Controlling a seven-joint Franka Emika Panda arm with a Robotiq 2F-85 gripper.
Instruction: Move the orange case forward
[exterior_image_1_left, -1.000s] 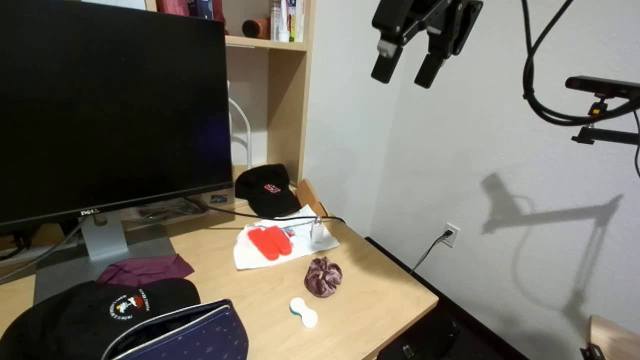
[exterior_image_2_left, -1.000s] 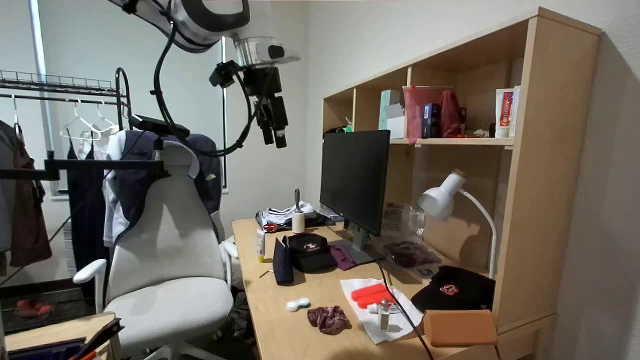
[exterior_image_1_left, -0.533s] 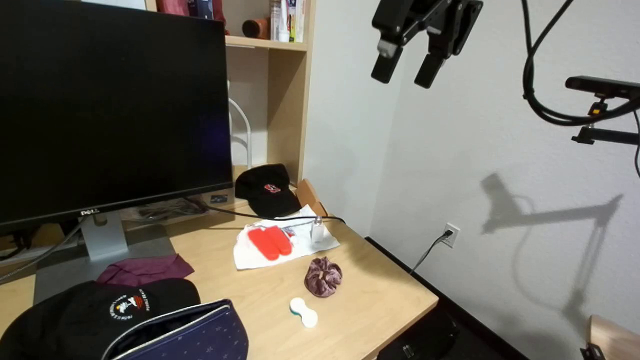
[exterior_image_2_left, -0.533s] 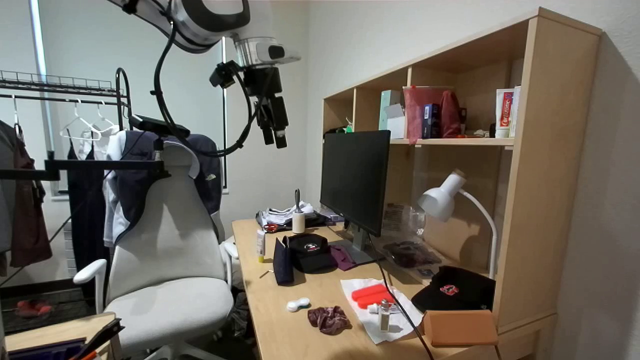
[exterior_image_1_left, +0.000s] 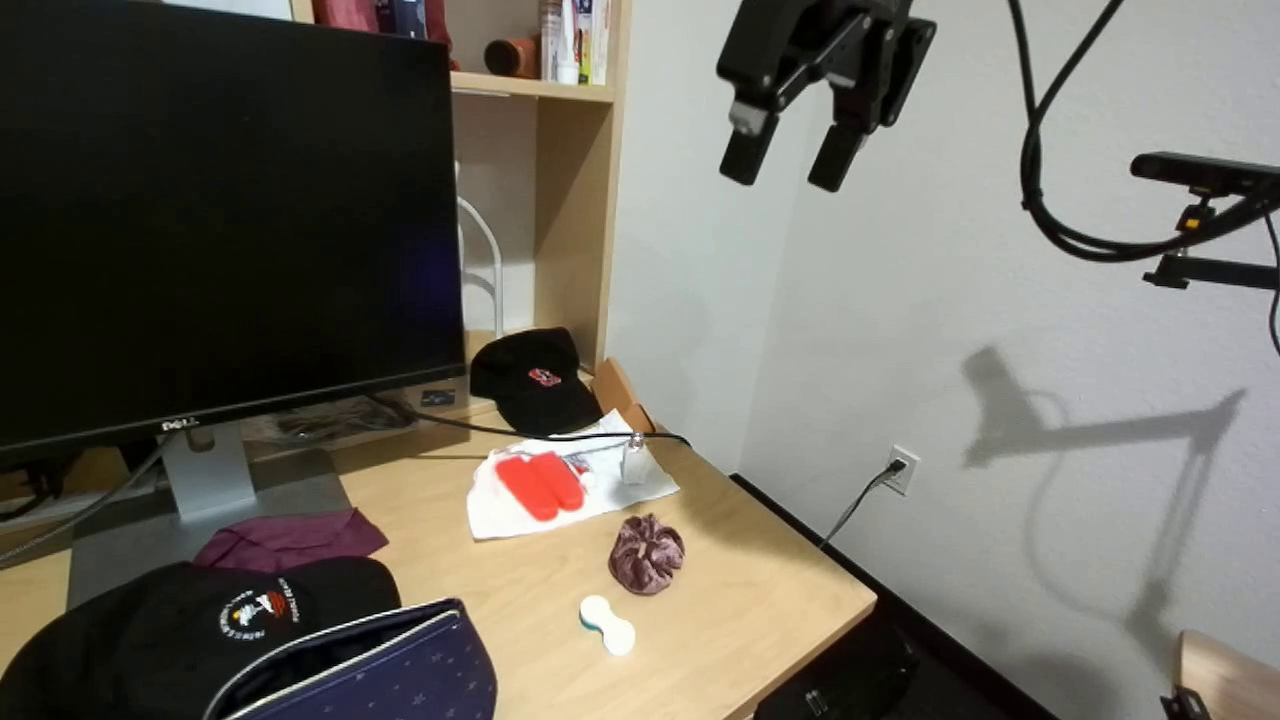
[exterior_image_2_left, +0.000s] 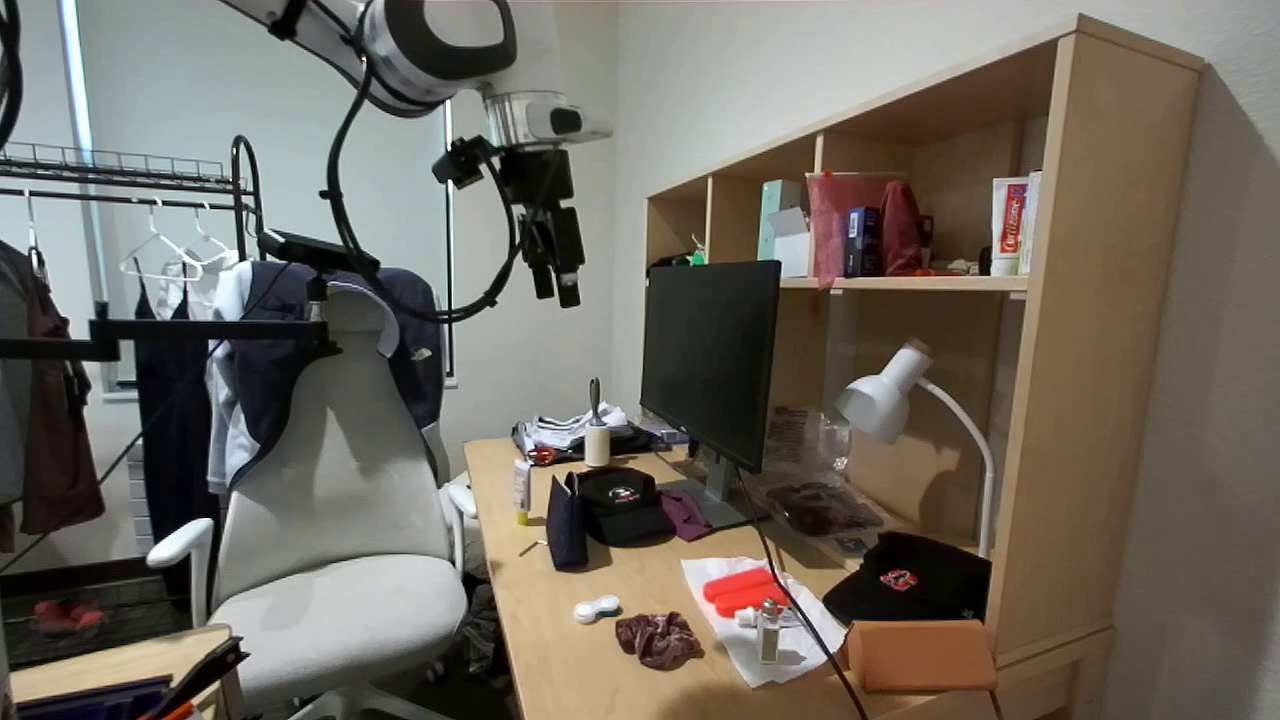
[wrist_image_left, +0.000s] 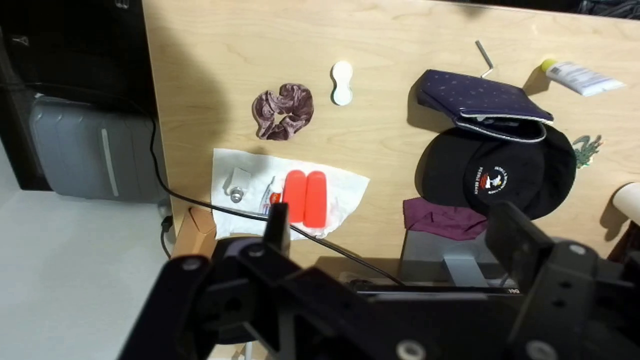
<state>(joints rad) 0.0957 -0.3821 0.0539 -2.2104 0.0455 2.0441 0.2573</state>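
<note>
The orange case (exterior_image_1_left: 540, 484) is bright red-orange and shows as two flat oblong pieces side by side. I cannot tell if they are joined. It lies on a white paper sheet (exterior_image_1_left: 490, 520) on the desk, and also shows in an exterior view (exterior_image_2_left: 745, 592) and in the wrist view (wrist_image_left: 305, 198). My gripper (exterior_image_1_left: 791, 168) is open and empty, high above the desk. It also hangs in the air in an exterior view (exterior_image_2_left: 557, 292). In the wrist view the fingers (wrist_image_left: 392, 225) are wide apart, and the left finger covers a spot beside the case's lower end.
A black cable (wrist_image_left: 240, 212) crosses the paper near the case. A tube (wrist_image_left: 271, 195) and small bottle (wrist_image_left: 237, 185) lie beside it. A scrunchie (exterior_image_1_left: 647, 555), white contact case (exterior_image_1_left: 607, 625), black caps (exterior_image_1_left: 535, 380), pouch (exterior_image_1_left: 400, 670) and monitor (exterior_image_1_left: 230, 220) stand around. An orange-brown box (exterior_image_2_left: 922, 655) sits behind.
In the last half second my gripper has moved a little sideways over the desk and slightly down. It stays open. The orange case and other desk things have not moved.
</note>
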